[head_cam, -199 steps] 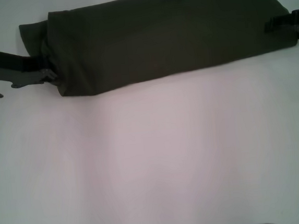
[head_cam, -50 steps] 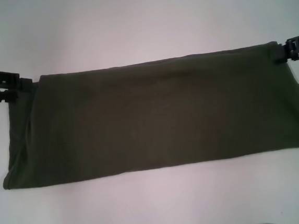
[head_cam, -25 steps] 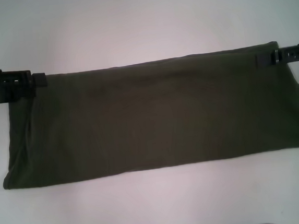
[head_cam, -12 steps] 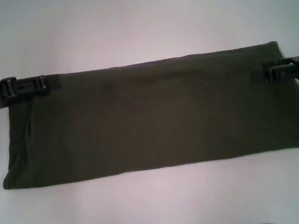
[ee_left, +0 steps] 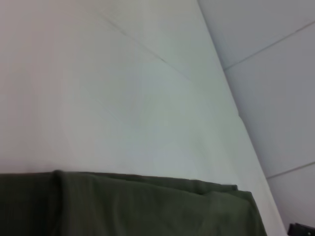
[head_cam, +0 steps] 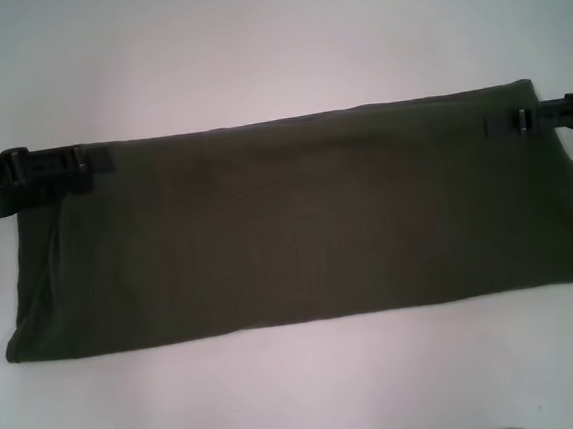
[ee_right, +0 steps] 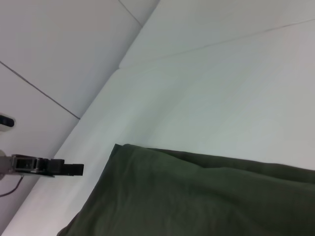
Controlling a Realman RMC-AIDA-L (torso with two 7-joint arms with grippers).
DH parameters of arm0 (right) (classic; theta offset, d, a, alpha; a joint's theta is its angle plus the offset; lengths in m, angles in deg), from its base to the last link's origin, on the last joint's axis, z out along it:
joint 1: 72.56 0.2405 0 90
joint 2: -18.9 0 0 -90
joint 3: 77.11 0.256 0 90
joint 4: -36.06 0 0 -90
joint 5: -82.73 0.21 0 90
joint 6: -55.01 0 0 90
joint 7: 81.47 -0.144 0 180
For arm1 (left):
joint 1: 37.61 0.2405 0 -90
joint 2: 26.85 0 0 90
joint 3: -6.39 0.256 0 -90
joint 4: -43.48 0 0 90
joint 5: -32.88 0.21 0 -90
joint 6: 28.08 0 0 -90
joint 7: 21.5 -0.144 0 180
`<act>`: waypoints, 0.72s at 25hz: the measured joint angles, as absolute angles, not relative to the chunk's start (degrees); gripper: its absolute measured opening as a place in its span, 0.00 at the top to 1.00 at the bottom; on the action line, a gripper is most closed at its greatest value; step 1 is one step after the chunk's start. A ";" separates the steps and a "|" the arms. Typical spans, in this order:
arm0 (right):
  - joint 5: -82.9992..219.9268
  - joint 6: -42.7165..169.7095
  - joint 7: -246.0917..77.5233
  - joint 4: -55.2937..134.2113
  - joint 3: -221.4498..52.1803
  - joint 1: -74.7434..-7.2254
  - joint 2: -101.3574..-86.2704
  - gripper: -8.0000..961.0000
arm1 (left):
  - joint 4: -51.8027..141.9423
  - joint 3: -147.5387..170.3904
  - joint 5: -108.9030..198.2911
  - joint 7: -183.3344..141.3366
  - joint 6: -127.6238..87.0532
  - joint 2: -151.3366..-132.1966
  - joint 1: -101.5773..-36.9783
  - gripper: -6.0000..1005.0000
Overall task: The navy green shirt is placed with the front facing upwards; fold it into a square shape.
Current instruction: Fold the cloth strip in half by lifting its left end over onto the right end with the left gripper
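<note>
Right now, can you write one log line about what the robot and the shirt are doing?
shirt: folded into long band, flat on table | left claw: at far left corner | right claw: at far right corner

Both hands are black, blocky (left (head_cam: 61, 162), right (head_cam: 529, 118)).

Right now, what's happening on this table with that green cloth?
A two-armed robot is folding the navy green shirt, which lies on the white table as a long flat band stretching side to side. The left gripper is at the band's far left corner and the right gripper at its far right corner, both low over the far edge with fingertips overlapping the cloth. Neither one is actually pinching the fabric. The shirt is not yet square.
</note>
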State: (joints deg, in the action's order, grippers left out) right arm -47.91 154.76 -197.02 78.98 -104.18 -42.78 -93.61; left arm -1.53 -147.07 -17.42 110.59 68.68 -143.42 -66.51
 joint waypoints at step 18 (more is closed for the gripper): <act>-48.10 155.31 -204.85 78.64 -104.17 -42.76 -91.48 0.02 | 1.43 -144.46 -9.87 123.15 62.37 -143.10 -66.87 0.39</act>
State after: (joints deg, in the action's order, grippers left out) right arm -48.10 155.31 -204.85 78.64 -104.17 -42.76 -91.48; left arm 1.43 -144.46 -9.87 123.15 62.37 -143.10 -66.87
